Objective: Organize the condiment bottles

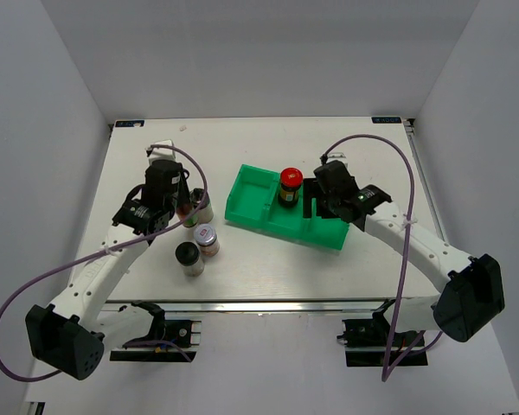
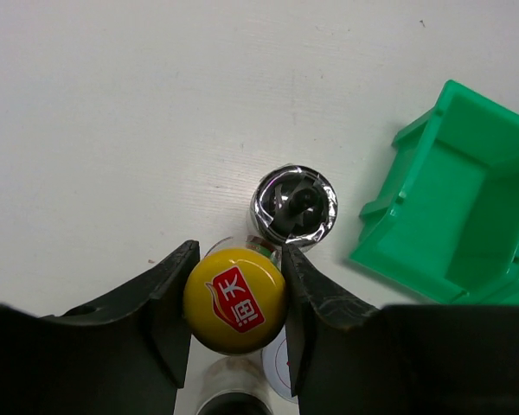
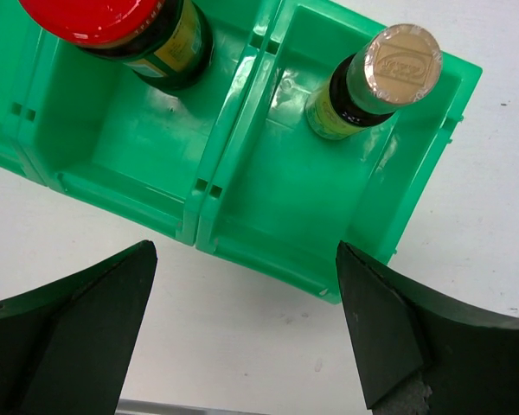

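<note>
Closest to the lens in the left wrist view, the left end effector (image 2: 239,272) is clenched on the yellow-capped bottle (image 2: 234,299), with one black finger pressed against each side of the round cap. The cap carries a red label. Just beyond the bottle, the silver-lidded jar (image 2: 293,206) stands upright on the white desk (image 2: 112,112); whether the two touch I cannot tell.

From overhead, this pair sits on the left half of the desk, left of the green tray (image 1: 242,201). Nearer the arm bases, the black-capped shaker (image 1: 189,256) and the pale-lidded shaker (image 1: 207,239) stand upright just beside each other.

The tray lies slanted at mid-desk and has three compartments. The red-lidded jar (image 1: 291,183) stands in the middle one. The gold-capped slim bottle (image 3: 404,54) stands upright in the right one, close to a corner.

The right end effector (image 3: 244,277) hangs released, its fingers spread wide. It hovers over the tray's near rim, about where the wall divides the middle and right compartments.
</note>
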Available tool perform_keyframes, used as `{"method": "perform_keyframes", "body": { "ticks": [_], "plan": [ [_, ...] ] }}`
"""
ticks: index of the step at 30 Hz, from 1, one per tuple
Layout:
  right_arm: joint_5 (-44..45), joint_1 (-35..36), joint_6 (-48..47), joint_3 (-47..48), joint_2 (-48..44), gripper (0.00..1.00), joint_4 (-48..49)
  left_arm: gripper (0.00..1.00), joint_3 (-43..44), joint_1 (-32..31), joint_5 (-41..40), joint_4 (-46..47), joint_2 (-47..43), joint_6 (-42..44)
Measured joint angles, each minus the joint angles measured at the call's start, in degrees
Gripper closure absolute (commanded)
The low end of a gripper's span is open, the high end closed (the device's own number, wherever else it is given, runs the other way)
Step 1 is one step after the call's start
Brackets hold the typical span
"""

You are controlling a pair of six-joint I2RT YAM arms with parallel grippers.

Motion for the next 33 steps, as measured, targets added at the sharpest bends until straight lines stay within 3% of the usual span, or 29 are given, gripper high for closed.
{"method": "perform_keyframes", "body": {
  "ticks": [20,26,33],
  "plan": [
    [-0.66,0.00,-0.17,-2.43,-10.84,0.11,1.99,1.00,17.29,0.00,-1.64,-4.42,1.40,6.01],
    [2.10,0.00,0.46,-2.43,-11.08,0.11,1.86,1.00,21.22,-0.02,2.58,-5.25,2.21,7.82],
    [8.85,-0.09,2.82,-2.38,-13.88,0.11,0.81,1.00,25.83,-0.46,12.85,-3.41,3.54,9.55]
  ]
}}
